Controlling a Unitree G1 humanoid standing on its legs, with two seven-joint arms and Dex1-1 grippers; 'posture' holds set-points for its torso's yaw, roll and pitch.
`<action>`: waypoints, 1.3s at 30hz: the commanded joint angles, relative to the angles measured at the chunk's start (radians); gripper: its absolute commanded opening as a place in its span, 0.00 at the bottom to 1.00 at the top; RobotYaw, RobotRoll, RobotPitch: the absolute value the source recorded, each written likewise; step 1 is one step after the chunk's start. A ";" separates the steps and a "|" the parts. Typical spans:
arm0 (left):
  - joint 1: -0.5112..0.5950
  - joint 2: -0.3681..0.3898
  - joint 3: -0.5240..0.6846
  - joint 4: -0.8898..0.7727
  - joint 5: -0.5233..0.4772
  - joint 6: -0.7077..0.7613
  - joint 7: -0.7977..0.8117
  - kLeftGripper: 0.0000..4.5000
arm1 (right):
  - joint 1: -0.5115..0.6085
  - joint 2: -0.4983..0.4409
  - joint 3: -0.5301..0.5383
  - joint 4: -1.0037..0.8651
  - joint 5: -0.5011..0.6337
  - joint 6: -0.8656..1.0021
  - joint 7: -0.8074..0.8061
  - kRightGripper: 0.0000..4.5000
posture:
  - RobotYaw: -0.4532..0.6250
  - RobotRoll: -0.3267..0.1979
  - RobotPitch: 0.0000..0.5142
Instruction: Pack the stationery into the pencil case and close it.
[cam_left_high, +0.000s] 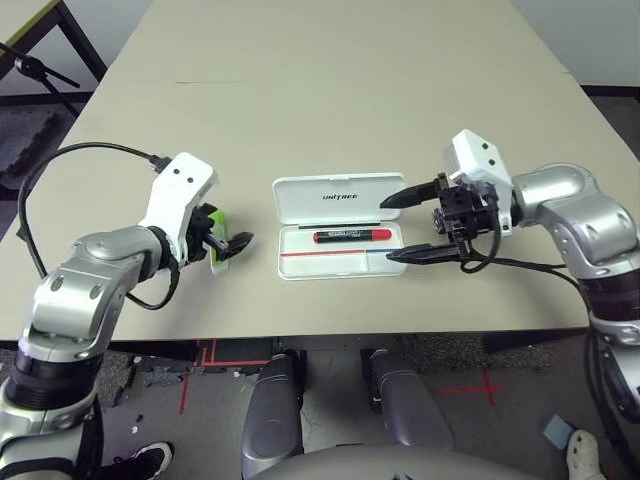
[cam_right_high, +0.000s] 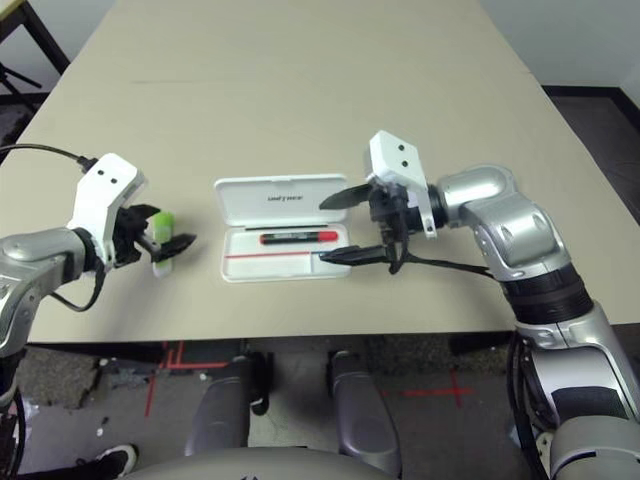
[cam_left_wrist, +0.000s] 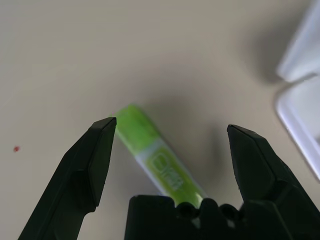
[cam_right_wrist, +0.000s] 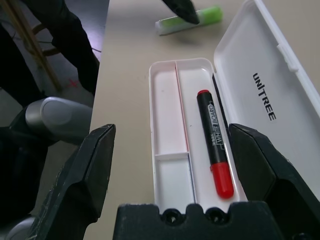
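One marker (cam_left_high: 352, 236) lies in the open case (cam_left_high: 340, 225) on the worktop; right pincer (cam_left_high: 420, 222) spread beside it. Left wrist: left pincer (cam_left_wrist: 170, 145) spread over the green stick (cam_left_wrist: 157, 160), light, stiff, smooth; grip mid-length. Right wrist: marker rests in the wider compartment
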 joint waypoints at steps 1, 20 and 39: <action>-0.022 -0.055 0.024 0.054 0.032 0.102 0.093 1.00 | 0.016 -0.006 -0.007 -0.026 0.013 0.008 -0.007 1.00 | 0.43 0.62 0.38; -0.061 -0.218 0.115 0.075 0.058 0.312 0.269 0.92 | 0.036 0.003 0.006 -0.018 -0.008 -0.029 -0.041 1.00 | 0.42 0.62 0.39; 0.211 0.271 0.026 -0.023 -0.093 -0.087 -0.178 0.24 | 0.036 -0.004 0.017 0.002 -0.026 -0.022 -0.041 1.00 | 0.43 0.62 0.38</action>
